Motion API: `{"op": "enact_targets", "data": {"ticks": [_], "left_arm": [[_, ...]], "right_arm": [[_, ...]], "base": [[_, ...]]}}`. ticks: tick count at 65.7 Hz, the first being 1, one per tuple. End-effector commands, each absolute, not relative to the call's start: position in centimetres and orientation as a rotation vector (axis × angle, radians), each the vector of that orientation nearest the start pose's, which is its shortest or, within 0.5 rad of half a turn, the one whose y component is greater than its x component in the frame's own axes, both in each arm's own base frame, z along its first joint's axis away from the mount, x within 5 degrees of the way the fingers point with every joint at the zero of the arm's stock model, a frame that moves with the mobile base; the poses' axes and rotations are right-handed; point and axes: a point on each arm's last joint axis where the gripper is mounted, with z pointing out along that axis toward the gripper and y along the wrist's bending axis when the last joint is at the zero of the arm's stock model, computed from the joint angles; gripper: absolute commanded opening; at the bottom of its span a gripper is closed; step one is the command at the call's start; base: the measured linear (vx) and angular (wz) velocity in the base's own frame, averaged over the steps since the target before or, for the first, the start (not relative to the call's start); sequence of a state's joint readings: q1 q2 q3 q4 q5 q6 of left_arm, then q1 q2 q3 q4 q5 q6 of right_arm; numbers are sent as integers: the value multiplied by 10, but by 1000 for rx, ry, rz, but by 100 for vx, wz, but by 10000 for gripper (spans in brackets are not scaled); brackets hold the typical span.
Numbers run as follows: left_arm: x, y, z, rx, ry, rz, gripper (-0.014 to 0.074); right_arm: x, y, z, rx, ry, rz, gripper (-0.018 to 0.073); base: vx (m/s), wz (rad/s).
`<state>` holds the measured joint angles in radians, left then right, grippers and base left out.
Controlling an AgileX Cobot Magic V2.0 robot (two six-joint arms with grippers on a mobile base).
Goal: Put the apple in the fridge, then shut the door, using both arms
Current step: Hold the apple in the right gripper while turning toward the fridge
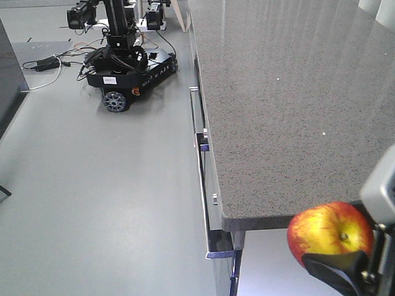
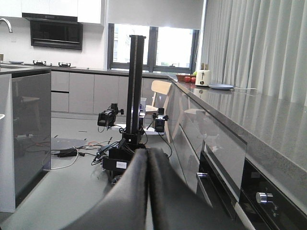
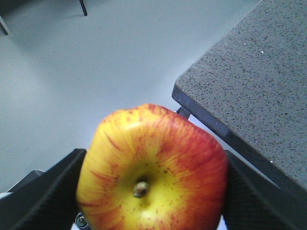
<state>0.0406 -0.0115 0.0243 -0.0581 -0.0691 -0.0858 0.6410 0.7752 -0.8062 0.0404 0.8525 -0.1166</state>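
Clamping the apple (image 1: 329, 234) between both fingers (image 3: 43, 196), the right gripper (image 3: 151, 199) hangs just off the counter's (image 1: 281, 118) near corner (mostly cut off by the frame edge); the left gripper's (image 2: 147, 160) fingers press together on nothing.

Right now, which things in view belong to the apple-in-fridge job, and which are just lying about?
Job: apple, gripped by the right fingers; left fingers, shut and empty.
Lying about: second mobile robot, floor cables, countertop, chair, toaster, plate.
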Motion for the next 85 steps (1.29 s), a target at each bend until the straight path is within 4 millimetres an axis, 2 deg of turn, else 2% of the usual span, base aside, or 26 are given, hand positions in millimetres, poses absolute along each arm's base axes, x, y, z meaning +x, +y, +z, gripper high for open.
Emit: {"op": "enact_targets", "data": {"ticks": [1,10,85], "left_arm": [[55,3,209,-138,1362,-89,-6],[55,3,209,-138,1362,-89,-6],[55,3,209,-138,1362,-89,-6]], "right_arm": [[105,82,353,-805,2044,343,183],[100,78,355,-797,2020,348,183],[99,78,355,-796,2029,358,183]], "base": [[0,0],[0,0],[0,0]]}}
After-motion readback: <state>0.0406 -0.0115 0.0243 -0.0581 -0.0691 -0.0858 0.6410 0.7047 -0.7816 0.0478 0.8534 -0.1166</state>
